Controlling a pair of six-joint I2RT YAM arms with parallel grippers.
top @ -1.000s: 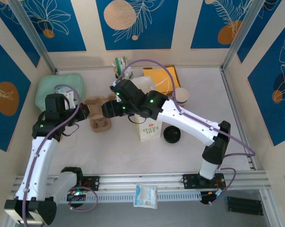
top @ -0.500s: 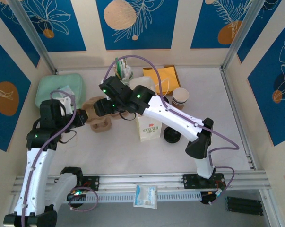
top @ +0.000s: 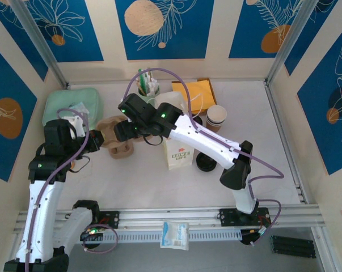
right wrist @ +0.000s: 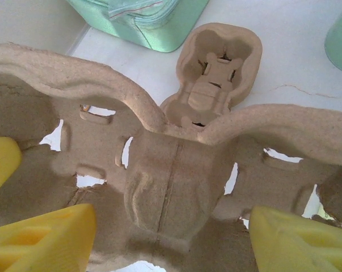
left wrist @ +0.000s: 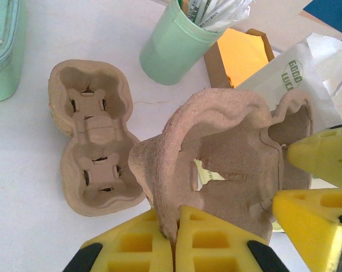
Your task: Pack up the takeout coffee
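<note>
Our left gripper (left wrist: 172, 238) pinches the brown moulded-pulp cup carrier (left wrist: 227, 153); whether our right gripper (right wrist: 171, 238) clamps its far end, we cannot tell. The white-and-brown paper coffee cup (top: 217, 116) stands on open table beside the orange envelope (top: 192, 90).

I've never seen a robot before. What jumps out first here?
A brown pulp cup carrier hangs in mid-air over the left of the table, gripped by the left hand, with the right hand at it. A second carrier lies flat beside it, while the paper coffee cups wait, stacked, further right.
</note>
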